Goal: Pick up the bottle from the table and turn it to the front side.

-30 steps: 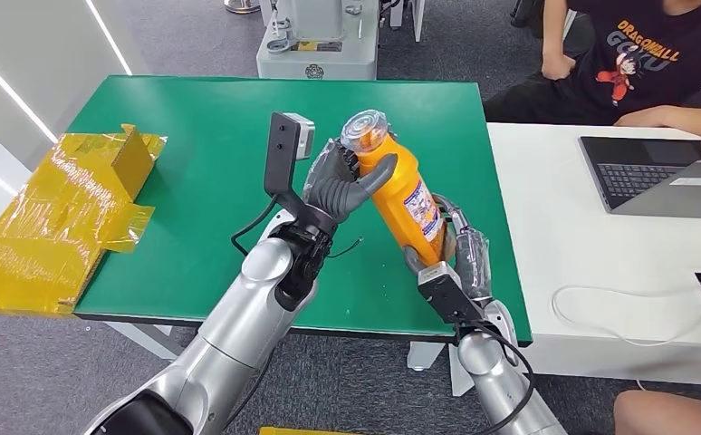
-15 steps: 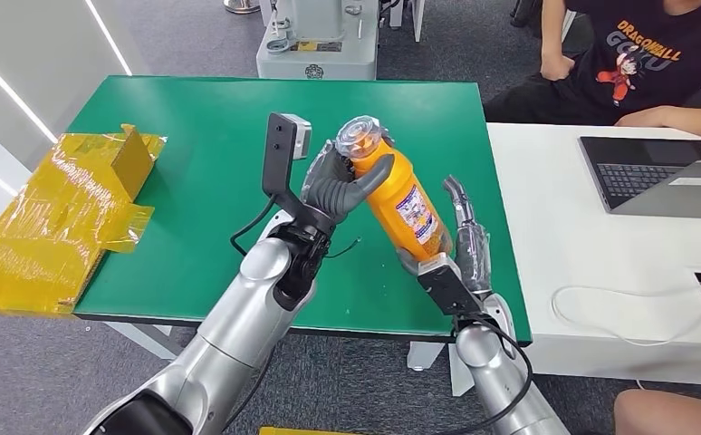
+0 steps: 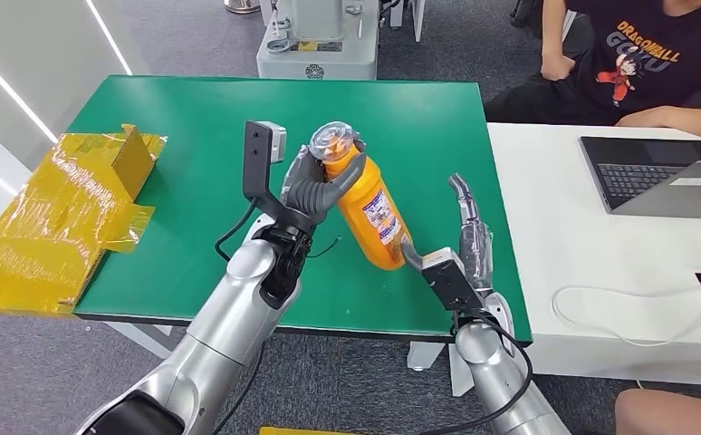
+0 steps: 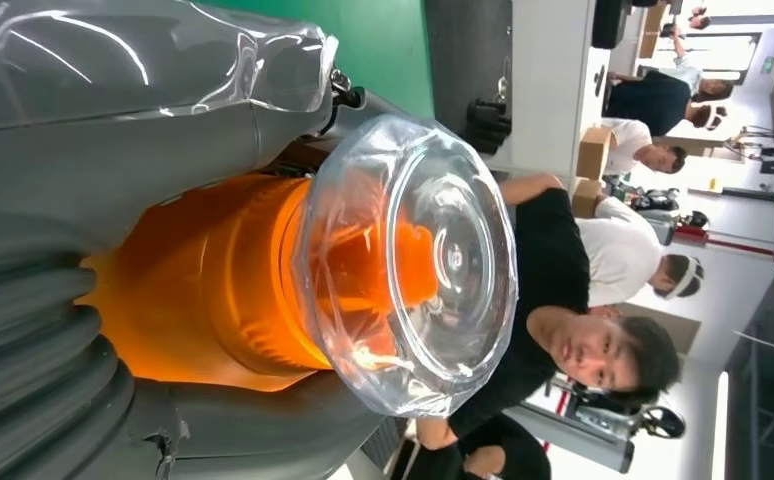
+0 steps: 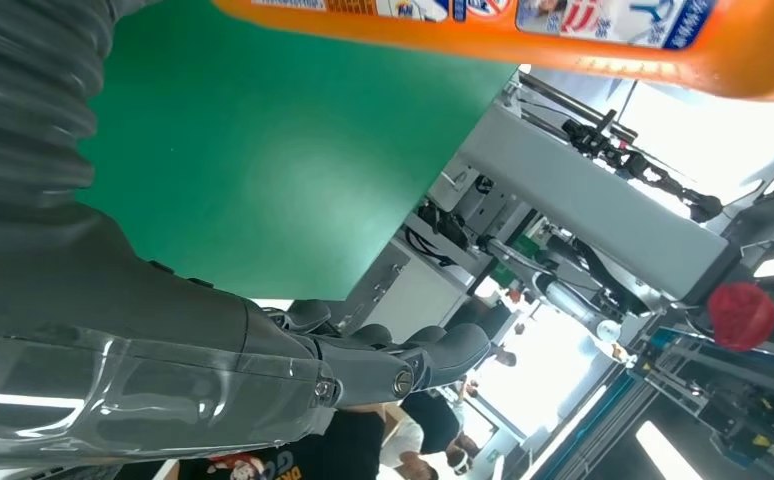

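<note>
Right hand (image 3: 466, 237) has let go since a second ago, fingers now spread beside the bottle (image 3: 361, 202); left hand (image 3: 313, 188) alone grips its neck, bottle tilted above the green table (image 3: 193, 127) near the front edge, label showing. Handover looks done. Yellow wrapped box (image 3: 57, 213) off the left edge; person and laptop (image 3: 664, 177) right.

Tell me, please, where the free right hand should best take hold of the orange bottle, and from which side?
Probably the lower body of the orange bottle, approached from the robot's right. The left hand grips the neck under the clear cap, so the wide body below is free, and it tilts toward the open right hand.
</note>
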`<state>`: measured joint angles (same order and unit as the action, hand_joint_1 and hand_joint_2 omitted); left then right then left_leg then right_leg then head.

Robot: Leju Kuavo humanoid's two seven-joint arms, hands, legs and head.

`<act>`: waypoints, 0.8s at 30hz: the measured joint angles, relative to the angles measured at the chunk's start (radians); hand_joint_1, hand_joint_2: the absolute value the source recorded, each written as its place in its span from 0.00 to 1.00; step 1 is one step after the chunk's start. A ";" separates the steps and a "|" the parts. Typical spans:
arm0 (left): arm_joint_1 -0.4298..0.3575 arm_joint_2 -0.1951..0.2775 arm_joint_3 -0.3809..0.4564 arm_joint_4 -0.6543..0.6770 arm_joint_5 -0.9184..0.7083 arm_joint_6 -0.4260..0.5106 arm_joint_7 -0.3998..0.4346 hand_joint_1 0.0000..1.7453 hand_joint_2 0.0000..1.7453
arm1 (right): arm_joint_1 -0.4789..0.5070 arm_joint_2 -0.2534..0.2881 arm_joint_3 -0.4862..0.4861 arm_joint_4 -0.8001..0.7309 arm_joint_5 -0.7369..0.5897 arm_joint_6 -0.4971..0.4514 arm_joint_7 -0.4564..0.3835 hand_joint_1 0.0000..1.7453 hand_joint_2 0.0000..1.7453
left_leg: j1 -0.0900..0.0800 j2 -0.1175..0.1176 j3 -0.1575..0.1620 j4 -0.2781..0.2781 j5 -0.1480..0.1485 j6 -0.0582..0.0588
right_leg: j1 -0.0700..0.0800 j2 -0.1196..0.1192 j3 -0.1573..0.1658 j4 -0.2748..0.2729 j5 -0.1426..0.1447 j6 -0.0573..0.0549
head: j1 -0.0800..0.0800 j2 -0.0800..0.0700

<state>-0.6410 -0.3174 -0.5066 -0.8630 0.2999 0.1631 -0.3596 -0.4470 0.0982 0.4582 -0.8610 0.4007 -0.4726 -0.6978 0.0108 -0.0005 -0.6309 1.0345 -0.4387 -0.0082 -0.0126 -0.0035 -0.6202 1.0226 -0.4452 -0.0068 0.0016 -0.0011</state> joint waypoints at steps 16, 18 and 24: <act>-0.002 0.037 0.037 -0.005 -0.031 0.049 -0.029 1.00 1.00 | 0.000 0.000 0.000 -0.021 -0.017 -0.003 -0.001 0.00 1.00 | 0.000 0.000 0.000 0.000 0.000 0.000 | 0.000 0.000 0.000 0.000 0.000 0.000 | 0.000 0.000; -0.002 0.042 0.042 -0.008 -0.035 0.054 -0.033 1.00 1.00 | 0.001 0.000 0.000 -0.025 -0.019 -0.003 -0.001 0.00 1.00 | 0.000 0.000 0.000 0.000 0.000 0.000 | 0.000 0.000 0.000 0.000 0.000 0.000 | 0.000 0.000; -0.003 0.058 0.058 -0.031 -0.049 0.070 -0.039 1.00 1.00 | 0.001 0.000 0.000 -0.039 -0.024 -0.003 -0.001 0.00 1.00 | 0.000 0.000 0.000 0.000 0.000 0.000 | 0.000 0.000 0.000 0.000 0.000 0.000 | 0.000 0.000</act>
<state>-0.6440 -0.2589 -0.4489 -0.8943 0.2508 0.2333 -0.3984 -0.4457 0.0984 0.4582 -0.8995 0.3772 -0.4753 -0.6989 0.0109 -0.0002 -0.6306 1.0345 -0.4385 -0.0083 -0.0126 -0.0033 -0.6202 1.0229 -0.4451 -0.0070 0.0016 -0.0011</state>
